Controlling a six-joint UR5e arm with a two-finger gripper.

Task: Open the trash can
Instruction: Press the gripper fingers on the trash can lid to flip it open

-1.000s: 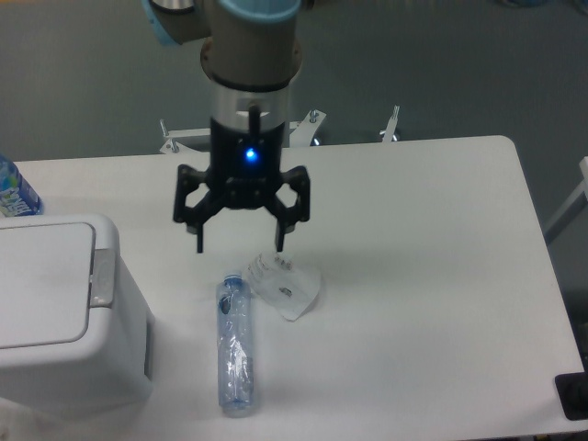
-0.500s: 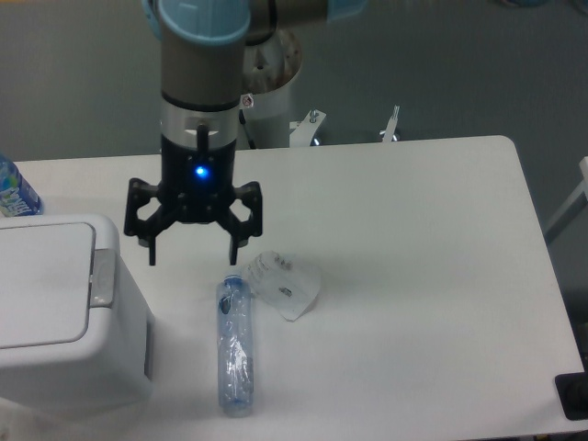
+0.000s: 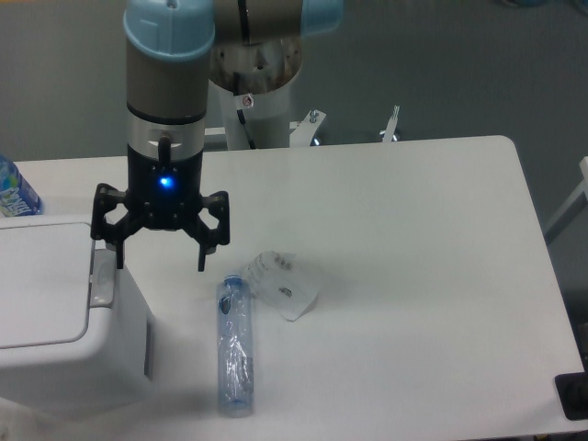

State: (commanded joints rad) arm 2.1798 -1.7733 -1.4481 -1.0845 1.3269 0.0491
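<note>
fingers [image 3: 160, 257] spread wide, trash can [image 3: 55, 317] just left, lid closed

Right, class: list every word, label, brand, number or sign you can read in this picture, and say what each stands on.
Nothing can be read.
Bottle at the left edge: blue label, print too blurred.
Crumpled wrapper: dark marks, too small to read.
Lying bottle: no label visible.
Robot arm: small red-and-white sticker, unreadable.
Trash can: no text visible.
</note>
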